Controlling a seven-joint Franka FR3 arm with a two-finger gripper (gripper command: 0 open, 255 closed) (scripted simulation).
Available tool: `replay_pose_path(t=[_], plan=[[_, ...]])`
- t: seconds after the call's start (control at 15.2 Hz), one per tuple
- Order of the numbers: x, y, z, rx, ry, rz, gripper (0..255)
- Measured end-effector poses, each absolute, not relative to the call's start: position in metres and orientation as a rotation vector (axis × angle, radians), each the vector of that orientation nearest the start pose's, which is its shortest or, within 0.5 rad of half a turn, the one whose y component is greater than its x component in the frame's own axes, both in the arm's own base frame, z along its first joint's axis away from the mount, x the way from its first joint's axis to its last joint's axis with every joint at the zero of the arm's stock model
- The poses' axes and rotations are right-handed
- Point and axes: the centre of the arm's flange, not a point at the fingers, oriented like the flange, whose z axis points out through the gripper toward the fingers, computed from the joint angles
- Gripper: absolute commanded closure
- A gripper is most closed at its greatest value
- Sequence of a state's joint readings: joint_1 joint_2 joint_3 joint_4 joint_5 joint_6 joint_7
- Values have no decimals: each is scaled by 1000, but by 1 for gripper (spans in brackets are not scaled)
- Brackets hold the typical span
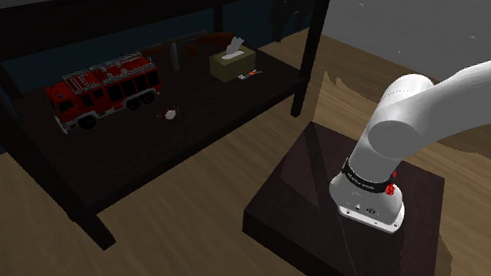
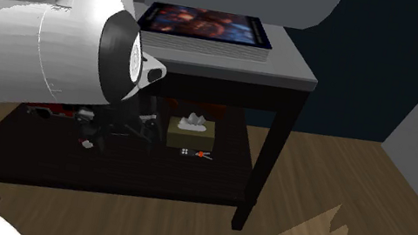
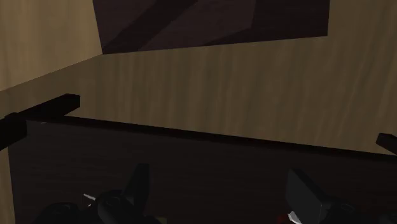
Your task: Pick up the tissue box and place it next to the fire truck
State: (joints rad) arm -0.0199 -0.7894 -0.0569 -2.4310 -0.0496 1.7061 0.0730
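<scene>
One red fire truck (image 1: 104, 88) stands on the dark table's lower shelf (image 1: 134, 150) at the shoulder view's left. The tan tissue box (image 1: 232, 60) sits to its right, well apart. Farther right, the white arm (image 1: 461, 103) bends over the stand (image 1: 295, 205). The gripper (image 3: 217, 173) is spread, grasping nothing.

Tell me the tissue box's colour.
Olive-tan, with a white tissue sticking out on top; the tissue box shows best in the shoulder view.

Seemingly olive tissue box (image 1: 232, 61) stands upright on the shelf (image 1: 133, 145), apart from the red fire truck (image 1: 105, 89).
</scene>
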Motion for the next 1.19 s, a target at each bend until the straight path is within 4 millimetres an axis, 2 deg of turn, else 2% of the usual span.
replay_pose_path(t=[0.13, 0.4, 0.59, 0.73, 1.19], plan=[[321, -35, 565, -3136, 219, -105, 0], [351, -52, 546, -3089, 327, -156, 0], [351, -49, 550, -3054, 368, -137, 0], [351, -48, 557, -3035, 386, -47, 0], [352, -46, 560, -2996, 417, -5, 0]])
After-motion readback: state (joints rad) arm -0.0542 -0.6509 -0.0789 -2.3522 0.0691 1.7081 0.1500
